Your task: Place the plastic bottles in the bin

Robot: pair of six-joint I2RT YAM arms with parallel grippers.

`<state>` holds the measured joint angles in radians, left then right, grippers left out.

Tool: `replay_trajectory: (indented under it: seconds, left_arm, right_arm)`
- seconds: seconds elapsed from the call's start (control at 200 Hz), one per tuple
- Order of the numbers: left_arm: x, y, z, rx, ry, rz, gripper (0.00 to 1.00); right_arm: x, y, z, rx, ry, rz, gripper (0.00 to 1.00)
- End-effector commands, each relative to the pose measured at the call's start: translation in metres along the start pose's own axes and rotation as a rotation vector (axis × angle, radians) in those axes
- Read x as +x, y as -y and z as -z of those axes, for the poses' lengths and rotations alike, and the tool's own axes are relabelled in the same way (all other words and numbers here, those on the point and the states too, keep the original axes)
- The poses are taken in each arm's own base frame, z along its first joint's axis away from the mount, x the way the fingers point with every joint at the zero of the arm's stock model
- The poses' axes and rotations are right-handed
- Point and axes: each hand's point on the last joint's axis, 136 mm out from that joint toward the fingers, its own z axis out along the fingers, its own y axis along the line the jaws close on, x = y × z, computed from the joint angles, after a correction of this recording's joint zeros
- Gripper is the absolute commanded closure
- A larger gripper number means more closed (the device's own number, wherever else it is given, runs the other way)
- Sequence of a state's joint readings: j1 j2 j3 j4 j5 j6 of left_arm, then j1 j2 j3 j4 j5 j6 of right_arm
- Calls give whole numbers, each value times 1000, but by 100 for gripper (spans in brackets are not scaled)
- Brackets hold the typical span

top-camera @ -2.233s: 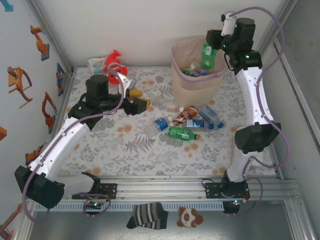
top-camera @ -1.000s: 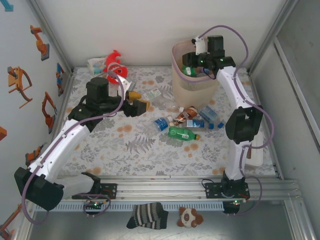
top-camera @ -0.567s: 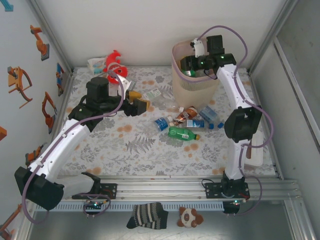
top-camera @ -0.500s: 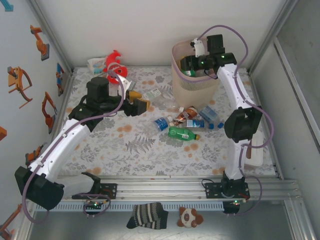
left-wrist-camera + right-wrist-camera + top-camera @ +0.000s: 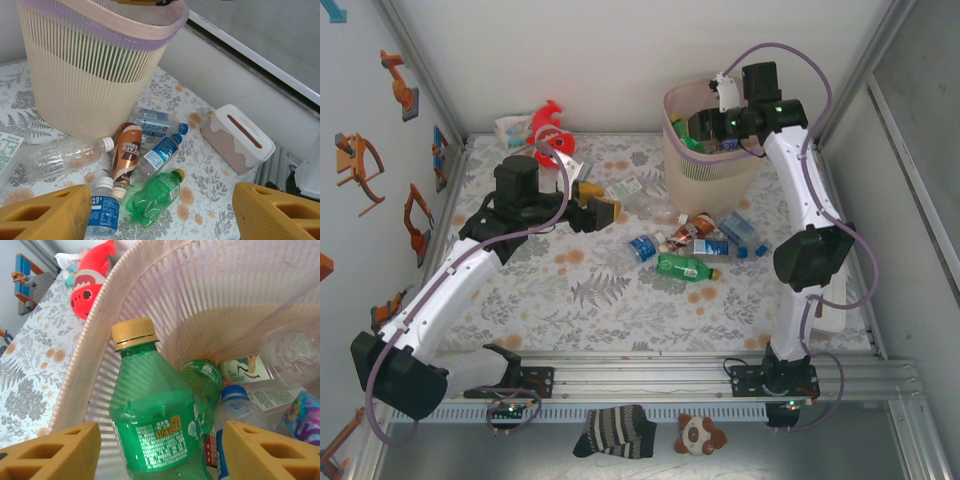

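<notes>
- The table (image 5: 620, 300) wears a pale cover printed with grey ferns and orange blooms.
- The bin (image 5: 705, 172) stands upright at the far right.
- Just in front of it, lying close together: a green bottle (image 5: 685, 267), a brown bottle (image 5: 125, 150), a clear bottle (image 5: 65, 157) and three blue-label bottles (image 5: 157, 152).
- A red plush (image 5: 548, 122) lies in the far left corner.
- A pink-and-white box (image 5: 237, 137) sits by the right edge.

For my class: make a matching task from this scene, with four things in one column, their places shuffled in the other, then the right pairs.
Things
1. red fish plush
2. brown bottle
3. tissue box
4. striped cloth

Places
A. beside the right wall
B. lying by the foot of the bin
C. far left corner
D. on the near side of the rail

Pairs: 1-C, 2-B, 3-A, 4-D
</notes>
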<state>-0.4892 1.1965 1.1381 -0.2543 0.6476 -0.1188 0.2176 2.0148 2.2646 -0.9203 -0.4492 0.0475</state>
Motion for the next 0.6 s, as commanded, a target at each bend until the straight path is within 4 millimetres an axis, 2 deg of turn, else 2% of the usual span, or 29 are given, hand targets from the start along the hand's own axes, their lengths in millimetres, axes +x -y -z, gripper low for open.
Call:
replay_trajectory:
  seconds: [0.0, 0.155, 0.295, 0.411, 0.596]
  left_arm:
    - [-6, 4, 2, 21, 22, -4, 26]
    - [-4, 3, -1, 25, 21, 6, 27]
    - [-3, 4, -1, 25, 22, 7, 27]
    - [-3, 6, 1, 24, 23, 5, 27]
    - [-1, 5, 2, 18, 17, 4, 27]
  right_arm:
    - [4, 0, 13, 31, -21, 5, 42]
    - [4, -8, 0, -48, -24, -31, 62]
    - [8, -17, -21, -143, -48, -63, 71]
    - [21, -8, -42, -151, -97, -105, 77]
    - [50, 17, -71, -75, -188, -151, 80]
